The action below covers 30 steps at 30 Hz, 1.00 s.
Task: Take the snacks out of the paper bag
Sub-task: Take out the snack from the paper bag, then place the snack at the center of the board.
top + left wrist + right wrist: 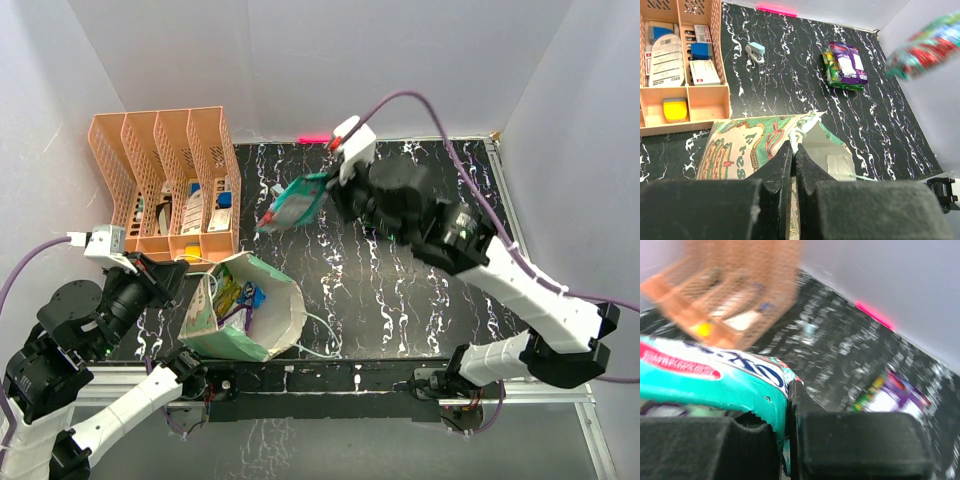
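The paper bag [262, 322] stands upright near the left arm, mouth up, with a green and a blue snack packet [236, 296] inside. My left gripper [793, 148] is shut on the bag's cord handle; from above that gripper [183, 284] sits at the bag's left edge. My right gripper [788, 402] is shut on a teal snack packet [700, 377], which hangs above the table [298, 204] beside the right gripper [331, 190]. A purple packet [850, 61] rests on a green one [832, 75] on the table.
An orange file rack [165, 180] with small items stands at the back left. A small stapler [756, 51] lies on the black marbled tabletop [400, 290]. White walls close in the back and sides. A purple cable [430, 110] arcs over the right arm.
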Available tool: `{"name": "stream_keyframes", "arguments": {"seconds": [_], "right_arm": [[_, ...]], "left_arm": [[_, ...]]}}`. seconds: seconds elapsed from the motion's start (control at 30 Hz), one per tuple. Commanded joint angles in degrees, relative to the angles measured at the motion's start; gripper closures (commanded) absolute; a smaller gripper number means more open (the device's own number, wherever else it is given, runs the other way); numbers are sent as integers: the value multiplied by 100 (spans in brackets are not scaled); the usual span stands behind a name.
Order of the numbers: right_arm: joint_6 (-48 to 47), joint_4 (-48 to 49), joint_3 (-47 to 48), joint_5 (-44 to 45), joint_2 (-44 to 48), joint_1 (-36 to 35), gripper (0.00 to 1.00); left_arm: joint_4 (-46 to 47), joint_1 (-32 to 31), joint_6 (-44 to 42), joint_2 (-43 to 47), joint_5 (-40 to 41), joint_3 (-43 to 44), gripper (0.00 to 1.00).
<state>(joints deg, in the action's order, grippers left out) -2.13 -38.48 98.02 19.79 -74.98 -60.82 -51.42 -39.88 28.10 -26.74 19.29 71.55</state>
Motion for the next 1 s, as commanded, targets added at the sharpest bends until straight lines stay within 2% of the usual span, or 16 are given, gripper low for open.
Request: {"name": "stream_keyframes", "arguments": {"seconds": [0.0, 0.17, 0.23, 0.3, 0.53, 0.77, 0.83, 0.97], "right_arm": [[764, -367, 118, -183, -394, 1608, 93], [1694, -65, -275, -3488, -915, 3481, 93], [1964, 341, -532, -4437, -1032, 3843, 93], [2189, 759, -761, -5008, -1118, 4160, 93], [3070, 2367, -1445, -5923, -1269, 4891, 93], [4212, 4405, -2079, -6389, -1589, 5490, 93], [4372, 4764, -2117, -6283, -1748, 5588, 93], [4304, 4770, -1817, -5583, -2083, 5598, 93]], "left_arm": [[63, -22, -26, 70, 84, 9, 100], [43, -22, -15, 81, 88, 18, 100], [47, -20, -8, 90, 84, 30, 100], [68, -20, -14, 107, 61, 18, 100], [37, -20, -84, 143, 75, 17, 100], [9, -20, -102, 221, 118, 16, 100], [1, -20, -122, 223, 135, 25, 100], [-6, -20, -160, 188, 142, 67, 100]]}}
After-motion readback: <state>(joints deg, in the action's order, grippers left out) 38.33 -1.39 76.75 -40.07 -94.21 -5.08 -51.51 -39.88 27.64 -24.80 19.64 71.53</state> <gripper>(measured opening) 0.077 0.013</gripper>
